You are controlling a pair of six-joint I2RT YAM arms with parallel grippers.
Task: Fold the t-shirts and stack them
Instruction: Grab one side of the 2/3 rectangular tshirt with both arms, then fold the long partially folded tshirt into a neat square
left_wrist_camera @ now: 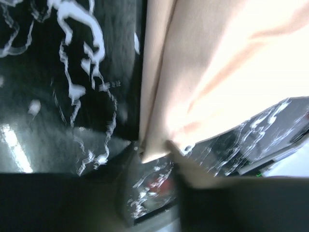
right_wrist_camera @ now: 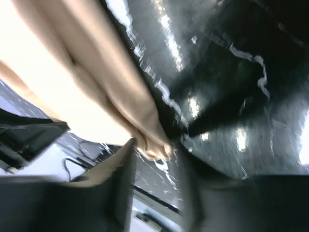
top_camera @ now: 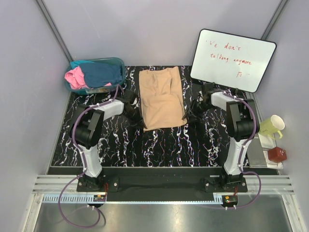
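Observation:
A light tan t-shirt (top_camera: 161, 99) lies folded into a long strip at the middle back of the table. My left gripper (top_camera: 134, 113) is at its near left corner and my right gripper (top_camera: 191, 113) at its near right corner. In the left wrist view, the tan t-shirt's corner (left_wrist_camera: 157, 140) sits between the tips of the left gripper (left_wrist_camera: 154, 153), with a gap showing between the fingers. In the right wrist view, the right gripper (right_wrist_camera: 154, 151) straddles the t-shirt's other bunched corner (right_wrist_camera: 152, 137) with its jaws apart. The pink t-shirt (top_camera: 75, 77) and the dark teal t-shirt (top_camera: 101, 72) lie heaped in a tub.
A see-through teal tub (top_camera: 114, 62) stands at the back left. At the back right a whiteboard (top_camera: 234, 58) leans against the wall. A pale mug (top_camera: 273, 126) and a red object (top_camera: 277, 154) sit off the table's right edge.

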